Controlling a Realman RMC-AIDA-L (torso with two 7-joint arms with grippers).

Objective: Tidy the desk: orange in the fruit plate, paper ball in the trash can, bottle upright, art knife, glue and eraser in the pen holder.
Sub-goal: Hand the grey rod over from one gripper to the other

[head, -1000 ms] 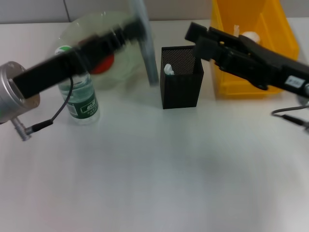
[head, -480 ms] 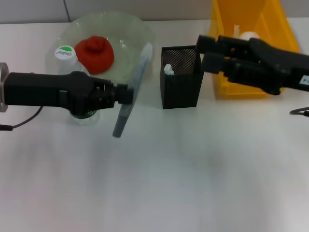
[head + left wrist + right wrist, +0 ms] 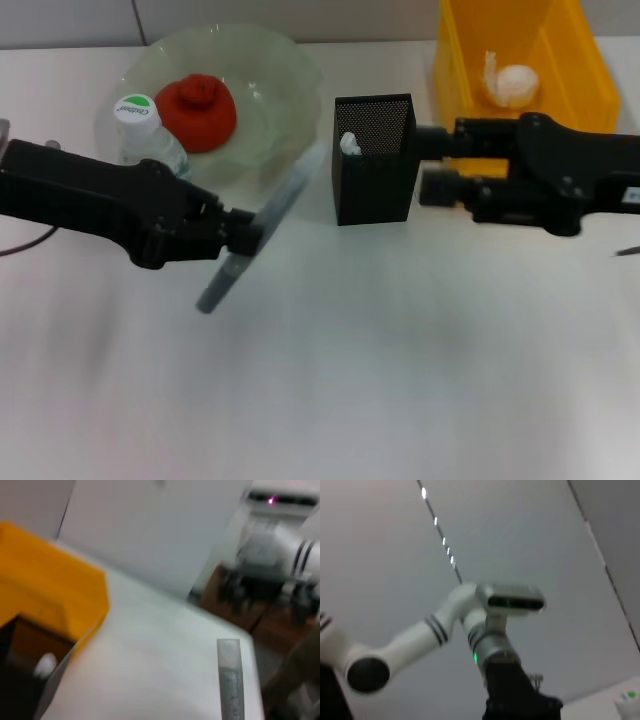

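Currently my left gripper (image 3: 240, 238) hangs over the white desk (image 3: 400, 380), pinching one long grey art knife (image 3: 262, 232) that tilts across the space between the bowl and the black cup. From the left wrist camera I see the same knife (image 3: 230, 680) as a grey strip, with the yellow bin (image 3: 50, 585) beyond it.

I count one orange (image 3: 197, 111), and it lies inside the one pale-green fruit plate (image 3: 290, 70) at the far left of the desk. One bottle (image 3: 145, 125) stands upright with its white cap on, just beside the plate's near rim and partly hidden behind my left arm.

One black mesh pen holder (image 3: 375, 160) stands mid-desk, and one small white-topped item (image 3: 348, 144) shows inside it; I cannot tell what that item is. One yellow trash can (image 3: 465, 100) sits to the right of it, with one white paper ball (image 3: 512, 82) resting inside.

My right gripper (image 3: 430, 165) lies level, just beside the pen holder's right wall and in front of the trash can; its two tips point at the cup with a gap between them, and they grip nothing. The right wrist camera looks roughly level and shows mostly the left arm (image 3: 445, 625) against the wall.
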